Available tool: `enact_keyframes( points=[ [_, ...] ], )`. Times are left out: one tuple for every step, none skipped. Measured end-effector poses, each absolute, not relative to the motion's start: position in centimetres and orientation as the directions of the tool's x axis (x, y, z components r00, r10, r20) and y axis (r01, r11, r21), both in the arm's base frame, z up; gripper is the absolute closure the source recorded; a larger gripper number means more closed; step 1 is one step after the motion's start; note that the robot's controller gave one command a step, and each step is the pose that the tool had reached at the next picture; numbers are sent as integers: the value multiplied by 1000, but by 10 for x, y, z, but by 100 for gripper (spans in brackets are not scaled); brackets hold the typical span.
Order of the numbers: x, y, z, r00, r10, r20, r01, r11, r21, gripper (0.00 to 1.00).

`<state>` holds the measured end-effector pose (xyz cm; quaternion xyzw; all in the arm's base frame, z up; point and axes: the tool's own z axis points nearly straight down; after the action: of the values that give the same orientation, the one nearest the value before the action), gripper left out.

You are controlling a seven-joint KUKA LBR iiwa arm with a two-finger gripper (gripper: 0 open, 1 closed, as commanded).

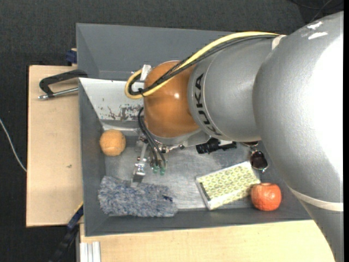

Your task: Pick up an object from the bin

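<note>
– Looming nearest the lens, the arm is hanging over the bin from the right and covering much of it. What are the jaws hovering above?

– The cloth, or rather its upper edge. It is the grey-blue knitted one, lying along the bin's lower wall, left of centre. The jaws seem to be standing a little apart, and nothing is sitting between them.

– So what is worrying you?

– They are pointing at the cloth's rim, not its middle. I am guessing that closing there is going to catch only a few loops, and a limp thing like that is likely to be slipping free on the way up.

– And the ball?

– It is sitting near, up and to the left, apart from the cloth. A sideways nudge is risking sending it rolling.

– Farther out?

– The block, pale and patterned, is lying well to the right, with the apple just beside its end. I am thinking the broad orange wrist is the danger there, brushing things while the jaws are going down.
</note>
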<state>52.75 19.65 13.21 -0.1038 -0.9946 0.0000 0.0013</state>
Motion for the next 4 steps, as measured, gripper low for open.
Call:
enact_keyframes(
  points=[
    [508, 195, 139, -1000, -6, 1, -6, 1000, 0, 0],
    [501, 208, 131, -996, -93, 0, -93, 996, 1, 0],
    [494, 222, 94, -1000, -17, 0, -17, 1000, 1, 100],
    [494, 222, 94, -1000, -17, 0, -17, 1000, 1, 100]
  ],
)
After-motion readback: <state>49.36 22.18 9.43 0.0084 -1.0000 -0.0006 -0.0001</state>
